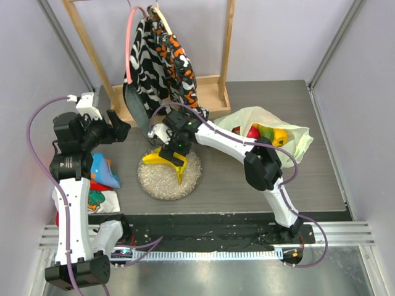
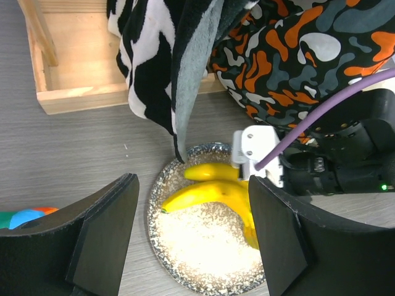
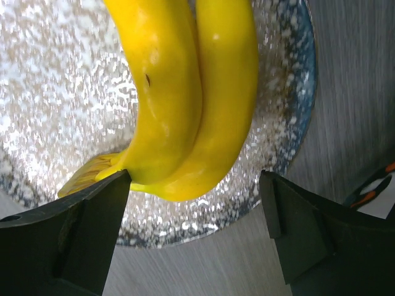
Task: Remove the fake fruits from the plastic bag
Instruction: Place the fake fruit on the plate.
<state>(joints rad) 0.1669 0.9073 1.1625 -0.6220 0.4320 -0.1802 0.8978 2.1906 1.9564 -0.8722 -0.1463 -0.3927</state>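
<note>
Obs: right end effector (image 3: 194, 206) is straddling banana bunch (image 1: 165, 161), jaws apart, gripping nothing. Bunch is lying on speckled plate (image 1: 188, 184), left of plastic bag (image 1: 250, 116); left end effector (image 2: 192, 237) is hovering, jaws apart too. Risk: rising askew, a jaw could be catching the bunch and dragging it off the plate.

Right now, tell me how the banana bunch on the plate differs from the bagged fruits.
The banana bunch lies on the plate; the bagged fruits sit inside the plastic bag. The banana bunch is all yellow; the bagged fruits show red, green and yellow. The right gripper stands open over the banana bunch; none is at the bagged fruits. Both look glossy.
</note>
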